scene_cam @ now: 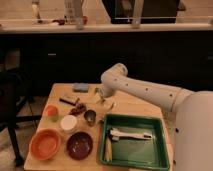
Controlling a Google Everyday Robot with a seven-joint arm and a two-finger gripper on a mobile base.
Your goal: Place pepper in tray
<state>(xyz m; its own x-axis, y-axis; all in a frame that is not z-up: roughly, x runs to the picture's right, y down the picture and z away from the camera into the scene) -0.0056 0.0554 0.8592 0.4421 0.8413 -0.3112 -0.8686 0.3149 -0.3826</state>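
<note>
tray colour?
The tray is green, seen in camera view; the gripper is behind it over the table.

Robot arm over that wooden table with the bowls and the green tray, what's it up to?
The white arm's gripper hangs low over the back of the wooden table, right beside a small dark-green pepper. The pepper looks to be lying on the table, not lifted. The green tray at the front right, where the pepper should go, holds a white utensil and a pale yellow item, but no pepper yet.
</note>
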